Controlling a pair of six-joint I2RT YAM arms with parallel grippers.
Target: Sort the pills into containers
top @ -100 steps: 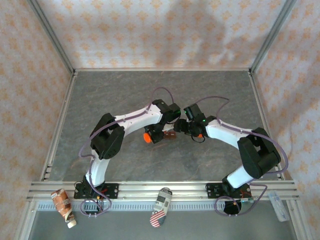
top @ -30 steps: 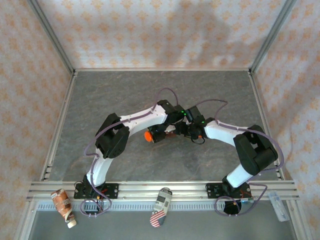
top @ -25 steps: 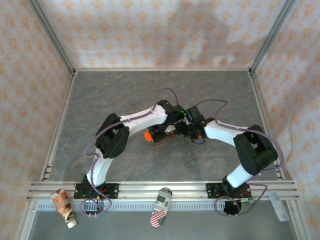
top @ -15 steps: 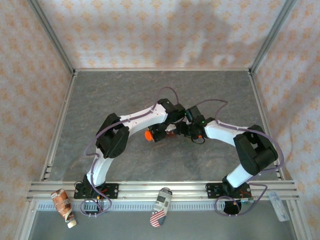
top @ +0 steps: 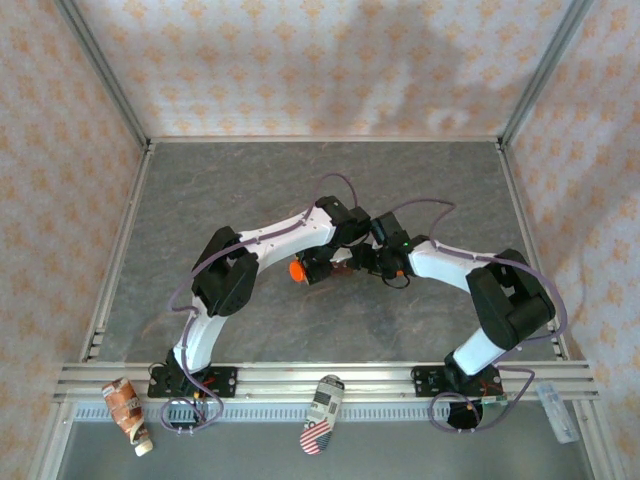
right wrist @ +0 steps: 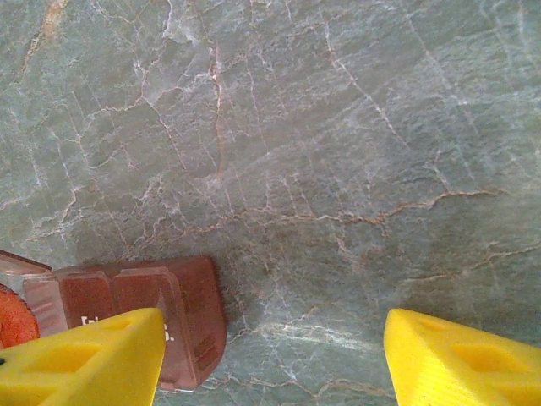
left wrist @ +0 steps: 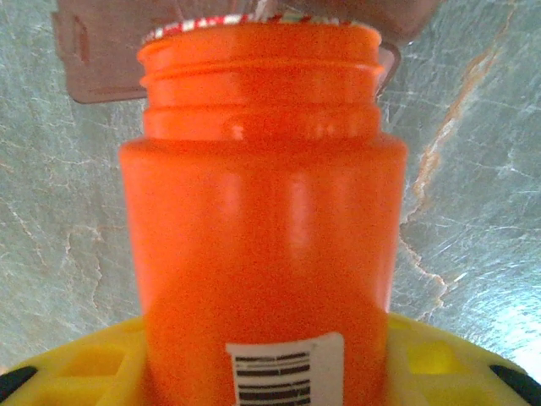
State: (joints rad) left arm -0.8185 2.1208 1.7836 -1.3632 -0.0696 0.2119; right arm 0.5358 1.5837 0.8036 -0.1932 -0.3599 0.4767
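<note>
My left gripper [left wrist: 262,364] is shut on the orange bottle [left wrist: 262,237], whose yellow fingers [left wrist: 76,364] flank its body. The bottle has no cap, and its threaded mouth points at the dark red-brown containers [left wrist: 93,59] just beyond it. In the top view the bottle [top: 297,270] lies level at the table's middle, with the containers [top: 342,268] to its right between the two wrists. My right gripper [right wrist: 275,338] stands open over bare table, its left finger [right wrist: 93,359] overlapping the containers [right wrist: 190,309]. The pills are too small to make out.
The grey marbled table [top: 250,190] is walled by patterned panels and an aluminium frame. On the near rail lie a crumpled wrapper [top: 127,410], a striped packet [top: 322,413] and a white item [top: 557,410]. The two wrists nearly touch at the centre.
Over the last second nothing has visibly moved. Since about three seconds ago the left arm has shifted slightly to the right, closer to the right wrist.
</note>
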